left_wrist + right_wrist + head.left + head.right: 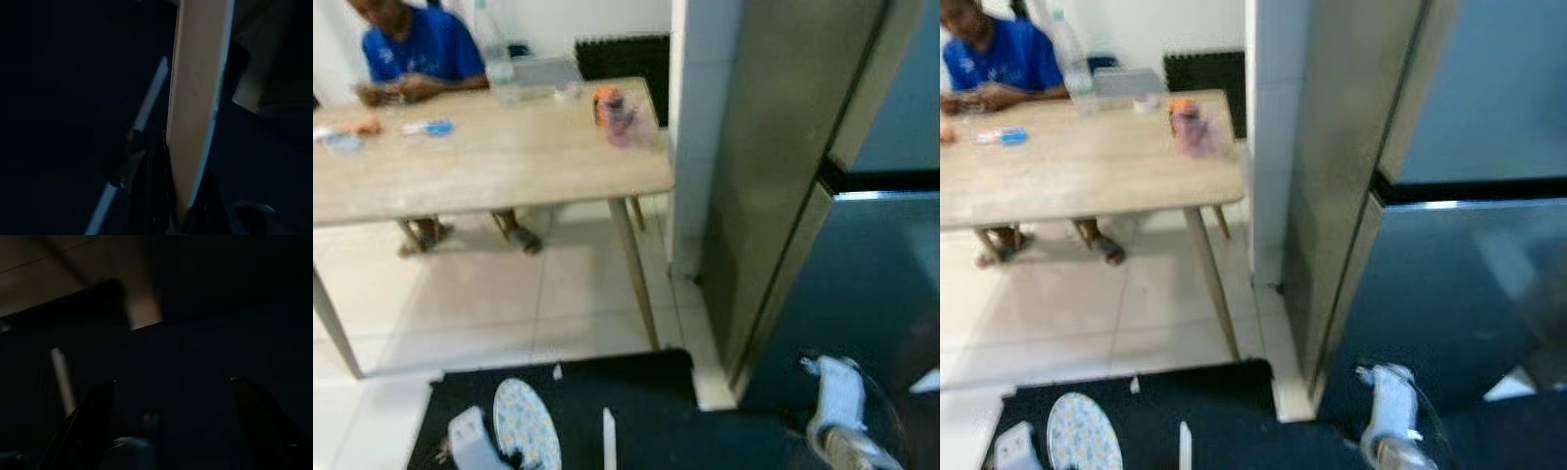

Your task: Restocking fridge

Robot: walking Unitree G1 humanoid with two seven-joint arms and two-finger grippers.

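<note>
left end effector [188, 215] clamps a round plate [526, 423] edge-on, low beside the fridge [862, 255]; right end effector [171, 396] hangs spread apart.

Left arm [475, 441]: pale silver-grey housing, boxy and rounded at the corners, blurred; small dark fittings at its outer edge.

Right arm [837, 406]: white to silver casing, elongated and rounded, with a small protruding tab at the upper end; a thin dark cable loops along its side; a ribbed, banded section at the lower end.

Left gripper [181, 215]: black fingers [149, 196], glossy, very dimly lit.

Right gripper [171, 396]: two long black fingers [95, 406], tapered to blunt tips, set wide apart; a pale rounded part at the base between them.
</note>
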